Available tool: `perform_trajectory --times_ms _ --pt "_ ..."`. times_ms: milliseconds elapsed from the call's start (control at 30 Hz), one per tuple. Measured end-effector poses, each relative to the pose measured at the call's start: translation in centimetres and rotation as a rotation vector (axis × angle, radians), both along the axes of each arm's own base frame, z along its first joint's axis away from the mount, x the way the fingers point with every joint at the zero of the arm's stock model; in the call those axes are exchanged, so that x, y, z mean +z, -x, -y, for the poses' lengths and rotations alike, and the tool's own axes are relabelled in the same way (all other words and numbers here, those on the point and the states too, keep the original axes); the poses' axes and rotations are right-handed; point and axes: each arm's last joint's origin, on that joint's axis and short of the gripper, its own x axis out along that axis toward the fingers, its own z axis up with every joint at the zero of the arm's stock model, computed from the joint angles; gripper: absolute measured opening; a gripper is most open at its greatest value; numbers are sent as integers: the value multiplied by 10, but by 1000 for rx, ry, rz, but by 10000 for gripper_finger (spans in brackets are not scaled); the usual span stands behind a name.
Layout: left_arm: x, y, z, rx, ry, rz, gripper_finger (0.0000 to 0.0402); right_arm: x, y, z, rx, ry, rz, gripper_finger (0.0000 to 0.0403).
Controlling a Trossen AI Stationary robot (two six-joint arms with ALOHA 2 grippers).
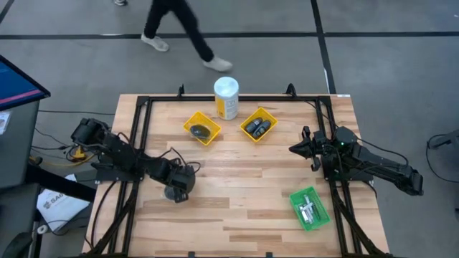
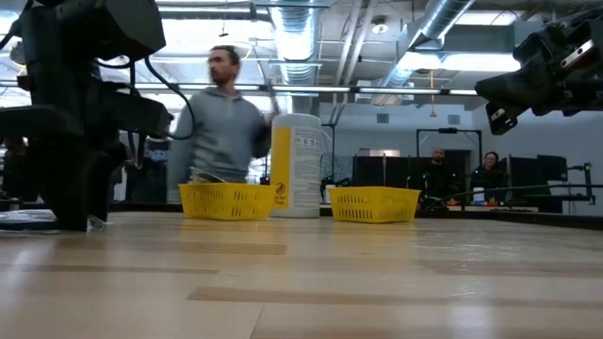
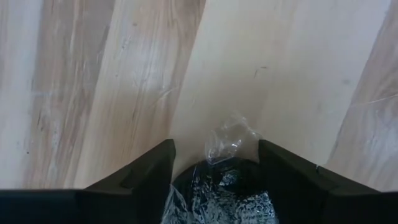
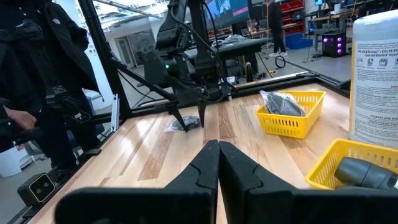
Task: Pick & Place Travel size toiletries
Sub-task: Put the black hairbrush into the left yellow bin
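A dark grey disc in clear wrap (image 3: 217,190) lies flat on the wood at the table's left. My left gripper (image 3: 214,144) points down over it, open, one finger on each side; the right wrist view shows the gripper (image 4: 191,121) and the disc (image 4: 185,126) from afar. Another wrapped disc (image 1: 201,131) lies in the left yellow tray (image 1: 192,120). Dark oblong pieces (image 1: 258,127) lie in the right yellow tray (image 1: 270,115). Tiny silver pieces (image 1: 309,211) sit in a green tray (image 1: 320,217). My right gripper (image 4: 218,149) is shut, raised at the table's right (image 1: 297,148). My left gripper comes from above, pointing down, with its fingers (image 3: 149,171) standing either side of the wrapped disc, which lies on the table. The disc fills the gap between them; whether the fingers touch it, I cannot tell.
A tall white-capped yellow canister (image 1: 226,98) stands between the two yellow trays near the far edge. A black frame (image 1: 237,102) runs along the table's far, left and right sides. Bare wood (image 1: 237,193) spans the middle. A person (image 1: 179,29) walks past beyond the far edge.
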Motion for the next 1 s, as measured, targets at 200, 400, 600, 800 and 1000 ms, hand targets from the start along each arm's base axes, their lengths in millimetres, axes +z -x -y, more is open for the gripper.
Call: perform_trajectory --times_ms 200,400,600,800,1000 --pt "0 1 -1 5 -8 -6 155 0 0 0 0 0 0 0" --pt "9 4 -2 18 2 42 69 0 0 0 0 0 0 0" --pt "24 5 -6 38 29 117 5 0 0 0 0 0 0 0" --pt "43 6 -15 139 76 230 4 0 0 0 0 0 0 0" --pt "79 8 -31 320 141 502 1 0 0 0 0 0 0 0"
